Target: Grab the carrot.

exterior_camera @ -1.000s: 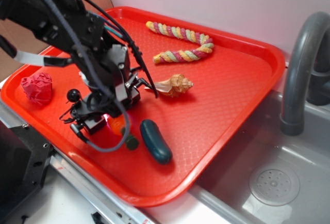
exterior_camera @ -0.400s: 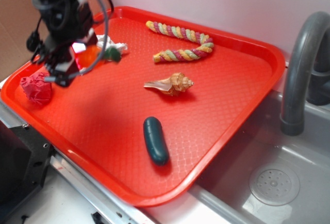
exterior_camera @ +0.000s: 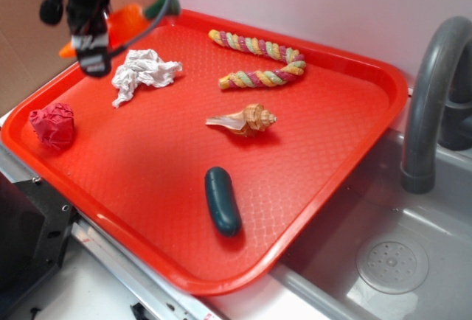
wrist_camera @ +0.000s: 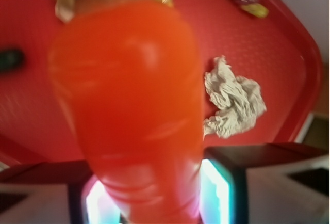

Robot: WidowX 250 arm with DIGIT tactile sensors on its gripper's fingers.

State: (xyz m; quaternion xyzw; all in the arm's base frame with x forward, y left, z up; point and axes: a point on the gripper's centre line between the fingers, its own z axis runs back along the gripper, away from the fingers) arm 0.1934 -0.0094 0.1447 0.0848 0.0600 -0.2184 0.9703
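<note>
Hanging above the far-left corner of the red tray (exterior_camera: 346,136), the gripper (exterior_camera: 99,29) has its jaws clamped on the carrot (exterior_camera: 122,21), which is lifted clear of the tray surface. From the exterior view the carrot shows as an orange body beside the black arm, with its dark green stem (exterior_camera: 161,4) pointing toward the wall. From the wrist view the carrot (wrist_camera: 129,105) fills most of the picture, blurred and glossy, its narrow end running down between the two fingers (wrist_camera: 46,193) at the bottom edge and its green top at the upper edge.

Five loose things lie on the tray, one of each. One crumpled white paper (exterior_camera: 144,71) sits just below the gripper, and it shows again in the wrist view (wrist_camera: 232,102). One crumpled red paper ball (exterior_camera: 53,124) rests near the left rim. One multicoloured twisted rope (exterior_camera: 259,60) lies bent near the far edge. One tan seashell (exterior_camera: 247,121) sits about mid-tray. One dark green pickle-shaped toy (exterior_camera: 221,200) lies toward the near edge, well apart from the rest.

One grey faucet (exterior_camera: 431,91) arches over the sink (exterior_camera: 383,261) to the right of the tray.
</note>
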